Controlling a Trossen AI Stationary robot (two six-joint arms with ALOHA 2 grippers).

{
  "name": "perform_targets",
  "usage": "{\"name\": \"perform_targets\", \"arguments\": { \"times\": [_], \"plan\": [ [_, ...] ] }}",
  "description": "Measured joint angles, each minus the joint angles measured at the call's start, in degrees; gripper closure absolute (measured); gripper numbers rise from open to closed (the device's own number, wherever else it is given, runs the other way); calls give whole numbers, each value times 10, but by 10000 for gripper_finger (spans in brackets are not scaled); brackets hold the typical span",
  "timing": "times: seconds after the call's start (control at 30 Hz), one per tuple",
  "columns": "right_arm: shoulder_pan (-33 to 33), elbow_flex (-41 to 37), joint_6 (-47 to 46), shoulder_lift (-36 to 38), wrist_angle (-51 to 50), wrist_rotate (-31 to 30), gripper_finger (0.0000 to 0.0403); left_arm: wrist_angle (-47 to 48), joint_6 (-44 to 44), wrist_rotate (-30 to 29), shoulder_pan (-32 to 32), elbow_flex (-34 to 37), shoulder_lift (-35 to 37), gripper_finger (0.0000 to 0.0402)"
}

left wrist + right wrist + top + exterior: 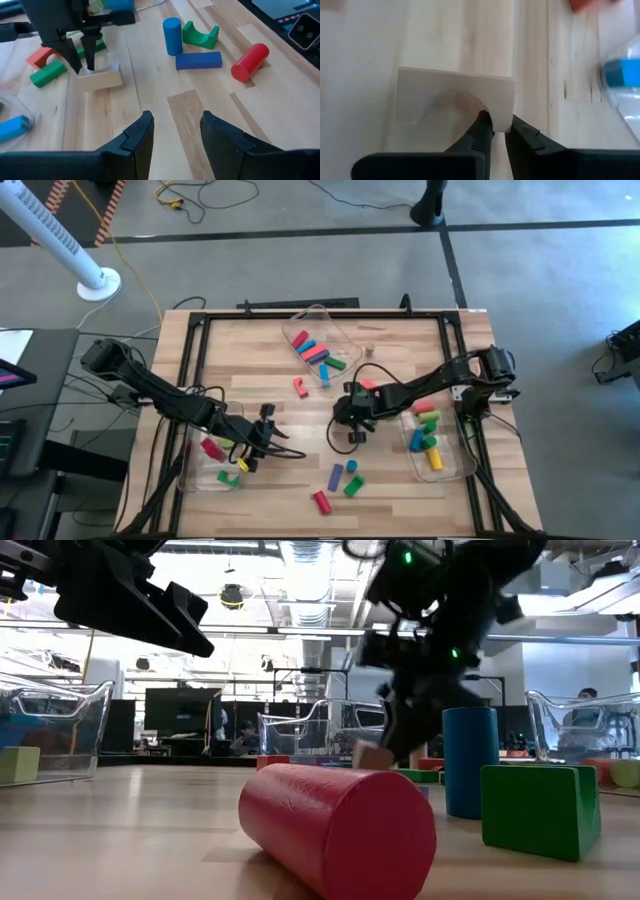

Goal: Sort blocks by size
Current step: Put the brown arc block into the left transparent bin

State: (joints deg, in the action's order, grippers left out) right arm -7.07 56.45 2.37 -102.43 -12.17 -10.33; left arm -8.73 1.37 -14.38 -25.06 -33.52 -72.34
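Tan arch block edge pinched between right fingers.

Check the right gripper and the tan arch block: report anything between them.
Nothing visible: the right gripper is already shut on the thin wall of the tan arch block, at mid-table.

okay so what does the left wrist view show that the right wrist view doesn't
Only the left wrist view shows the open left gripper in the foreground, plus a blue cylinder, green arch, blue bar and red cylinder on the table.

Both wrist views show the tan arch's curved cutout.

Both show the right gripper shut on the tan arch's thin end.
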Motion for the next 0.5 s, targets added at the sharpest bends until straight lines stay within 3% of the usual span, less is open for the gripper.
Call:
{"name": "perform_targets", "arguments": {
  "times": [0.13,0.5],
  "plan": [
    [-20,38,-4,0,-22,0,335,-4,43,0,0,0,0,251],
    [-73,142,-5,1,-52,26,335,-72,305,-2,0,0,0,251]
  ]
}}
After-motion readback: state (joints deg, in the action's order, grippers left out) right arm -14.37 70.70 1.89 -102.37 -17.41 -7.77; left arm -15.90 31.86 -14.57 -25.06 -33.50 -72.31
